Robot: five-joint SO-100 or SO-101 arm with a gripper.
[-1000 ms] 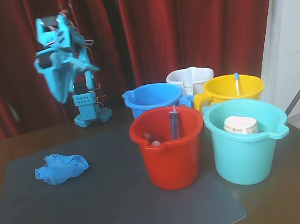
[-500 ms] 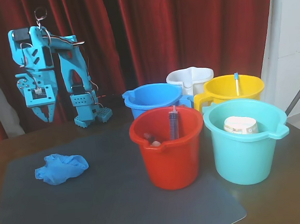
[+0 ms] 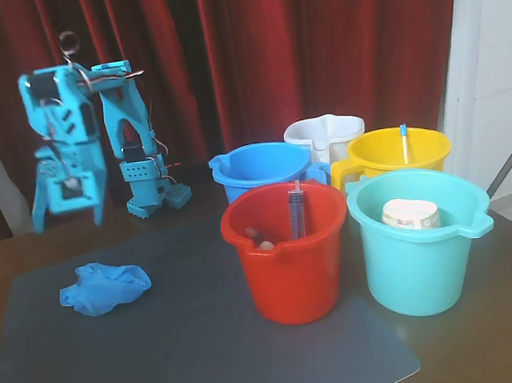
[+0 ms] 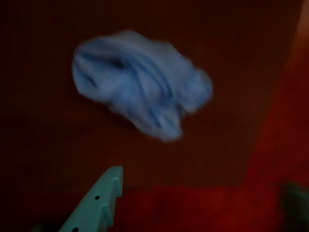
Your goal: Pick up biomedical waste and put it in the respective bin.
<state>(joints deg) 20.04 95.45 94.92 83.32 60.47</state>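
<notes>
The biomedical waste, a crumpled bright blue glove (image 3: pixel 104 288), lies on the left of the grey mat (image 3: pixel 206 346). In the wrist view the glove (image 4: pixel 140 84) is blurred and fills the upper middle. My gripper (image 3: pixel 67 220) hangs well above the glove and a little behind it, pointing down, open with its fingers spread wide and nothing between them. In the wrist view one teal finger (image 4: pixel 99 203) rises from the bottom edge. The respective bin, the yellow bucket (image 3: pixel 387 163), stands at the back right, far from the gripper.
A red bucket (image 3: pixel 289 269) holding a grey syringe (image 3: pixel 296 210) stands mid-table, with a teal bucket (image 3: pixel 422 267) to its right. Blue (image 3: pixel 259 173) and white (image 3: pixel 322 133) buckets stand behind them. Red curtains hang at the back.
The arm has swung left and down toward the glove. Its gripper now points at the table and its fingers have spread wide. The glove and buckets have not moved.
</notes>
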